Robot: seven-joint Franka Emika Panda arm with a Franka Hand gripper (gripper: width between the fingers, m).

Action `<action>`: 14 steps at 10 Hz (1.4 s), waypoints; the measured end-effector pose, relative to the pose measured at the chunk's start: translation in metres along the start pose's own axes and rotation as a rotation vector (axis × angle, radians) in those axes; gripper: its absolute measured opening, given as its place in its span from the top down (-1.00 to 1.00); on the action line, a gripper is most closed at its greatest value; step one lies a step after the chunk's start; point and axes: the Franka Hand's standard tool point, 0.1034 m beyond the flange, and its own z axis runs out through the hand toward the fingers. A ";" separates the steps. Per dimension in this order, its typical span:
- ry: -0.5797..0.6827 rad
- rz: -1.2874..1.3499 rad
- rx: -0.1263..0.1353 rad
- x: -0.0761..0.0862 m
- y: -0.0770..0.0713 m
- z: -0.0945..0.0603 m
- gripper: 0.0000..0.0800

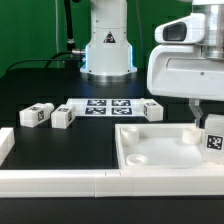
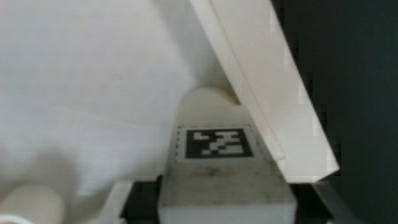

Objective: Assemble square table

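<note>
The square table's white panel (image 1: 160,150) lies at the exterior view's right, with a raised rim and a round corner socket. My gripper (image 1: 207,124) hangs over the panel's near right corner, shut on a white leg post (image 1: 213,138) whose tag faces the camera. In the wrist view the leg post (image 2: 217,140) stands between the dark fingers (image 2: 153,196) of my gripper (image 2: 222,197), its end close against the panel's rim (image 2: 267,80) over the panel floor (image 2: 89,80). Three more leg posts lie loose on the black table: two at the left (image 1: 37,115) (image 1: 62,118), one further right (image 1: 152,110).
The marker board (image 1: 105,107) lies flat behind the panel, between the loose posts. Long white border rails run along the front (image 1: 60,180) and the left edge (image 1: 5,145). The arm's base (image 1: 107,50) stands at the back.
</note>
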 end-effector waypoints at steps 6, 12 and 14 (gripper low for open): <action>-0.006 0.255 0.006 0.000 -0.001 0.000 -0.35; 0.007 -0.202 0.011 0.000 -0.003 -0.001 -0.62; 0.006 -0.429 0.006 0.000 -0.003 0.000 -0.62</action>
